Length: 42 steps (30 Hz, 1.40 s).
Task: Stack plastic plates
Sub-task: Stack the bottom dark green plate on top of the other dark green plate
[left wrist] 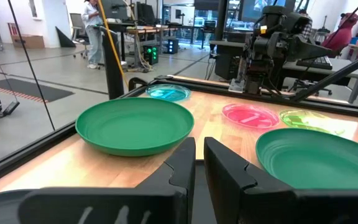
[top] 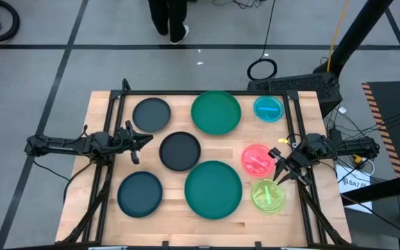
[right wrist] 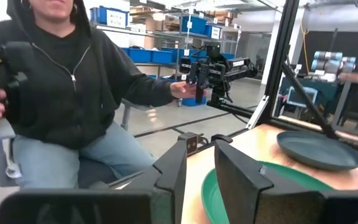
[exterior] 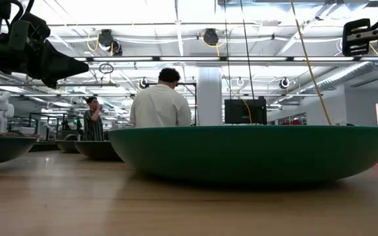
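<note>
Plastic plates lie unstacked across the wooden table (top: 103, 111): two large green (top: 216, 112) (top: 213, 189) mid-table, three dark ones (top: 151, 114) (top: 180, 151) (top: 140, 193) toward the left, blue (top: 268, 109), pink (top: 257, 159), lime (top: 267, 196) along the right. Left gripper (top: 136, 144) beside the dark plates, narrow gap, holding nothing. Right gripper (top: 282, 169) between pink and lime, narrow gap, nothing held.

A seated person (right wrist: 61, 93) in a dark hoodie, perhaps holding something.
</note>
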Each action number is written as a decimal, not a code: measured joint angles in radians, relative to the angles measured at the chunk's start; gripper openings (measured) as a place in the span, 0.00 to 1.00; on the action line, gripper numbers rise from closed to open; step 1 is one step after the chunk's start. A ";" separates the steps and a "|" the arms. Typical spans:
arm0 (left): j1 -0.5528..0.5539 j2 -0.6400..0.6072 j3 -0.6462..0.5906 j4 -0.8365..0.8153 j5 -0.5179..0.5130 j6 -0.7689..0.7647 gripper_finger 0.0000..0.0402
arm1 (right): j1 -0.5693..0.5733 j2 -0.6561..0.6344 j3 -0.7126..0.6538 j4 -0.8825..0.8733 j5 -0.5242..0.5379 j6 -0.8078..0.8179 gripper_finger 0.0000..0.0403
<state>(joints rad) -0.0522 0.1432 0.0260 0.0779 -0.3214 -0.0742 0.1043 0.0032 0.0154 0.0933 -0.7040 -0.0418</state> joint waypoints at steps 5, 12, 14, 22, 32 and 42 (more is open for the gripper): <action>0.000 0.000 0.000 0.025 0.001 -0.121 0.10 | 0.000 0.000 0.015 0.009 0.071 0.014 0.19; 0.005 0.001 0.000 0.255 0.006 -0.260 0.10 | -0.001 0.067 0.065 0.011 0.550 0.108 0.19; 0.001 0.007 0.000 0.343 0.009 -0.277 0.10 | -0.001 0.104 0.093 0.046 0.578 0.109 0.19; -0.004 0.106 0.000 0.609 0.009 -0.405 0.10 | -0.045 0.279 0.241 0.089 0.678 0.109 0.19; -0.011 0.377 0.091 0.629 0.009 -0.502 0.10 | -0.161 0.469 0.463 -0.051 0.678 0.061 0.19; -0.069 0.808 0.533 0.172 0.008 -0.417 0.10 | -0.233 0.497 0.504 -0.084 0.678 -0.081 0.19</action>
<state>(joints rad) -0.1215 0.9513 0.5590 0.2498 -0.3131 -0.4907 -0.1285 0.5007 0.5190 0.0093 -0.0261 -0.1228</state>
